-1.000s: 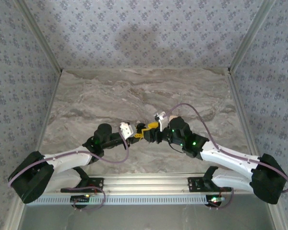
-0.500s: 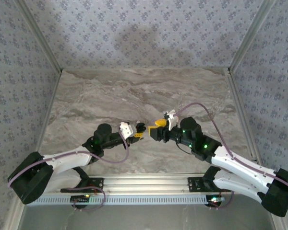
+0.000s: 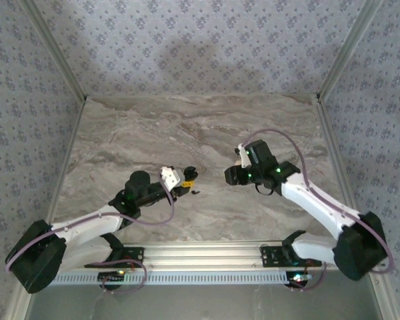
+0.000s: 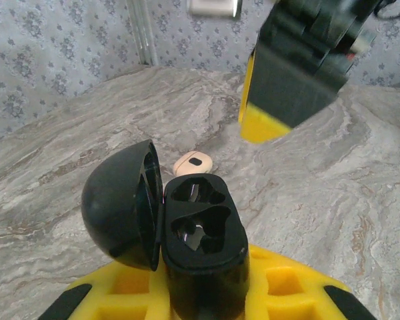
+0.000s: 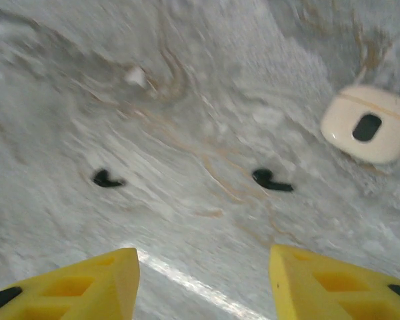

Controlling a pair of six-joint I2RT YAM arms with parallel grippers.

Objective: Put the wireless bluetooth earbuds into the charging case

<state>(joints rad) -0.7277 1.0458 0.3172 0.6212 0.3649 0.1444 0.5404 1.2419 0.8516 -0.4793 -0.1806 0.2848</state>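
Zero of the two earbuds [image 5: 272, 180] are seated so far, by my read. Left jaws are clamped on the charging case [image 4: 203, 233], one yellow finger each side of its body, w/ the lid [image 4: 120, 207] swung open to the side. Left wrist cam looks straight into both sockets and they're empty. So grabbing and opening the case look done, and insertion hasn't begun. Both buds lie loose on the desk [image 3: 153, 133], apart from each other, below the right wrist cam: one bud [image 5: 107, 179] toward the left of that view, the other toward the right and nearer a small beige pod [image 5: 368, 123], which afaik isn't part of the job. Right jaws are apart w/ nothing btwn them, above the buds and touching neither. From overhead they sit across a gap from the case, not at it. That wrist frame is blurred, so I can't tell which way each stem points. What's left, as I judge it: pick bud 1, carry it over, seat it in the matching socket, same for bud 2, then prob close the lid.
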